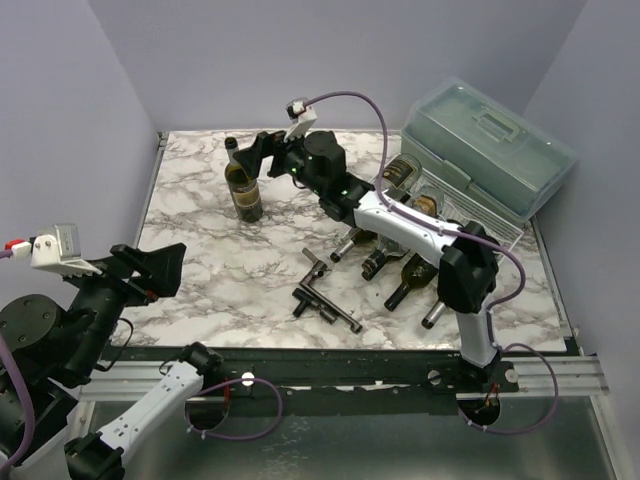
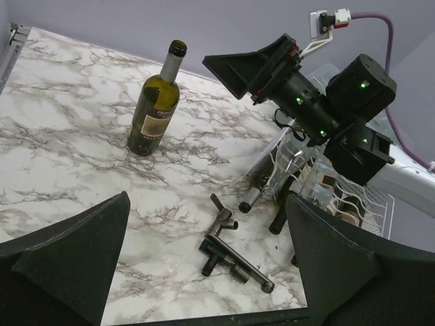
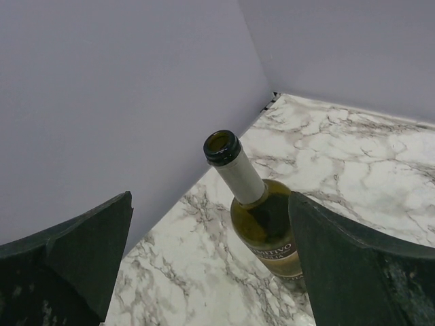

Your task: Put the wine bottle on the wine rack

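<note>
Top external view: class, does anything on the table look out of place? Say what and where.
One wine bottle stands upright, uncorked, at the far left, apart from the wine rack where other bottles lie. A dark metal tool lies loose in front of the rack.

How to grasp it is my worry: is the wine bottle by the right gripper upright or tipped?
Upright. The wine bottle stands on its base, neck and open mouth pointing up.

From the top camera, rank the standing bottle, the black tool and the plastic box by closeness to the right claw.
1. Standing bottle, far left, beside the right claw.
2. Black tool, near centre.
3. Plastic box, far right.
</note>
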Action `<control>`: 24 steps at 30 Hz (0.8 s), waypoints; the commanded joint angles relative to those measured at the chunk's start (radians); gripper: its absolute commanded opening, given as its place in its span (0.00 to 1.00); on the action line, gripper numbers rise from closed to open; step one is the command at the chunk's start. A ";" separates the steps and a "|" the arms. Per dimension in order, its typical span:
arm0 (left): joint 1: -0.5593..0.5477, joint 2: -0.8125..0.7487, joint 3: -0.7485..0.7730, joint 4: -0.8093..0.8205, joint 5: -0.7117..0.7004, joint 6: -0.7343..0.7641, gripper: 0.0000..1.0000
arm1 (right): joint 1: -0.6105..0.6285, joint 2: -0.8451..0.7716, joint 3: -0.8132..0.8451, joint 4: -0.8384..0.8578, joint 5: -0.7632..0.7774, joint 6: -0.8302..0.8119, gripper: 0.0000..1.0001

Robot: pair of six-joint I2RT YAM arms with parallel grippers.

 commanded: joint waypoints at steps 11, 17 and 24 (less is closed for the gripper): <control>-0.024 -0.052 0.011 -0.069 -0.048 -0.013 0.99 | 0.075 0.326 0.356 -0.095 0.272 -0.095 1.00; -0.032 -0.062 0.008 -0.086 -0.058 -0.024 0.99 | 0.102 0.427 0.471 -0.097 0.425 -0.137 0.89; -0.039 -0.055 0.029 -0.098 -0.072 -0.020 0.99 | 0.108 0.491 0.543 -0.095 0.412 -0.206 0.67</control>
